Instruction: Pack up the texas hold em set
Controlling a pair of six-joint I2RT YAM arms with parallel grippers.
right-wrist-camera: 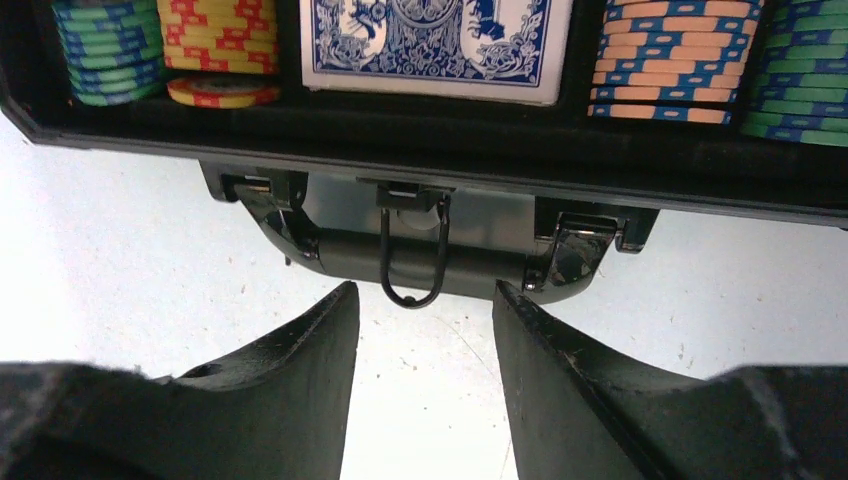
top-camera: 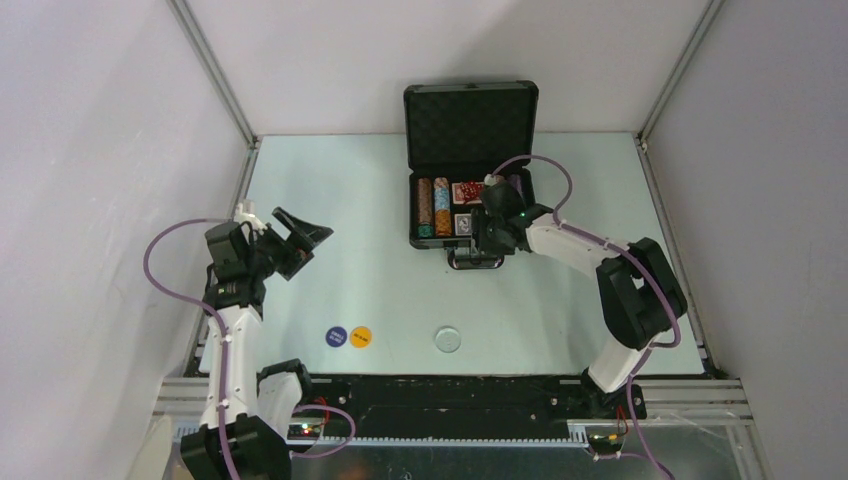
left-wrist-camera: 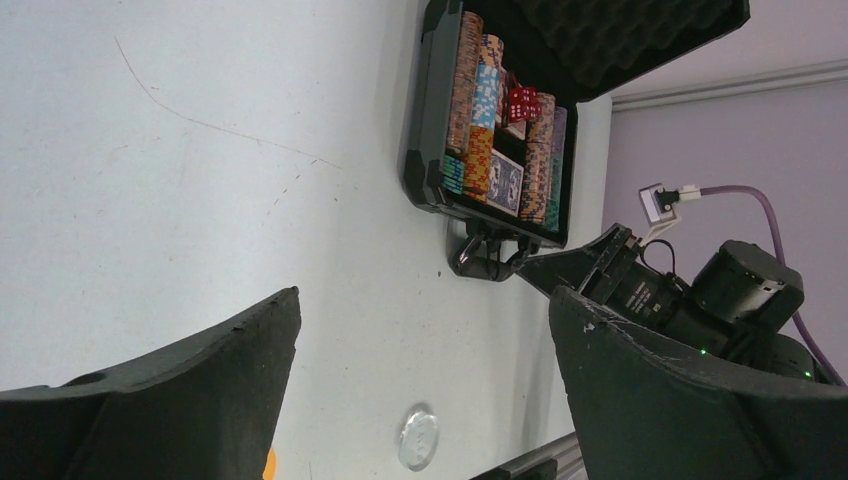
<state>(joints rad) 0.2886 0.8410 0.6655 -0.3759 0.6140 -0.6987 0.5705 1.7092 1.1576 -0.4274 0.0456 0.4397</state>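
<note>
Right wrist view shows the right tool (right-wrist-camera: 423, 297) part open and empty, its tips just short of the handle (right-wrist-camera: 430, 262) of the open case (right-wrist-camera: 400, 140). Beyond the handle, chips (right-wrist-camera: 665, 60) and a deck (right-wrist-camera: 440, 40) sit in the compartments. The left tool (left-wrist-camera: 423, 300) gapes wide, holding nothing, well left of the case. Blue button (top-camera: 337, 336), orange button (top-camera: 361, 337) and clear button (top-camera: 447, 339) lie on the tabletop (top-camera: 330, 200) nearer the arm bases.

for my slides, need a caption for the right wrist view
Open right gripper facing the handle of the black case, a card deck and chip stacks packed inside
</note>
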